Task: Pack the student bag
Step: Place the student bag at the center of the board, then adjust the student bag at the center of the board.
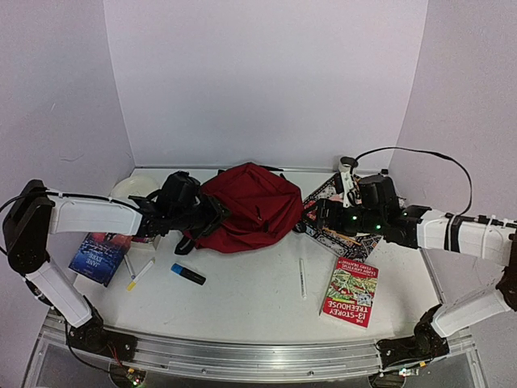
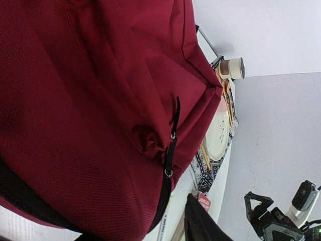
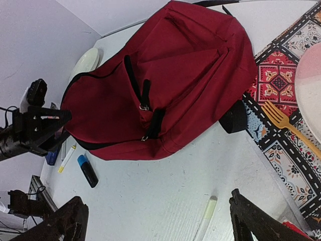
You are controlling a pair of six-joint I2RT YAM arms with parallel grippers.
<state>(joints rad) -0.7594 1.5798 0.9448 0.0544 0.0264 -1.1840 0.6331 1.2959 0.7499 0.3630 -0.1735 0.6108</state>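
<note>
Student bag (image 1: 246, 206) lies on far half of surface (image 1: 258, 283), long axis left-right, between my two claws. Left claw (image 1: 208, 214) nearer, hard up at bag's left end; can't tell its spread or any hold. Right claw (image 3: 158, 208) spread wide, empty, just off bag's right side.

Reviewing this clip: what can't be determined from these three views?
- Left hand: top view, its dark fingers merge with straps of the student bag; left wrist view crops them at the bottom edge.
- Bag interior: every view, fabric covers it.
- Blue book title: top view, too small.
- Plate: right wrist view, right edge cuts it.
</note>
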